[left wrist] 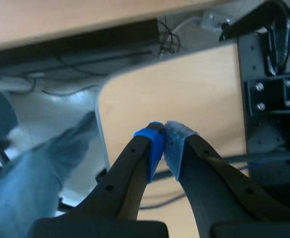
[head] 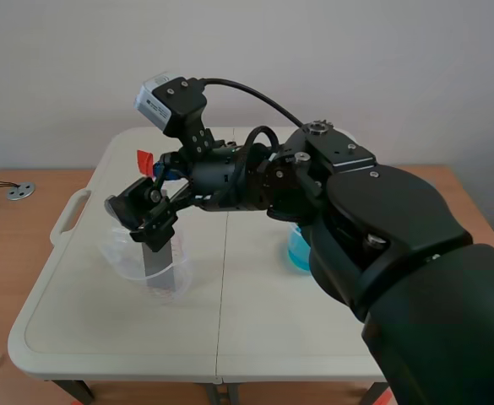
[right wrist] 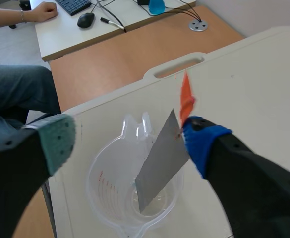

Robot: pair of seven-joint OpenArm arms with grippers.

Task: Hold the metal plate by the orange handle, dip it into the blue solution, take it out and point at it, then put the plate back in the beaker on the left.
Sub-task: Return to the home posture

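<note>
Right gripper (right wrist: 130,141), spread wide, hangs above the clear beaker (right wrist: 105,173) holding the tilted metal plate (right wrist: 159,163), orange handle (right wrist: 186,101) uppermost. Left gripper (left wrist: 163,144) is pressed together on nothing.

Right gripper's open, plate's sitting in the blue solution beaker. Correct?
Not the blue one. The metal plate leans in the clear beaker, as the right wrist view shows. The right gripper is indeed open.
</note>
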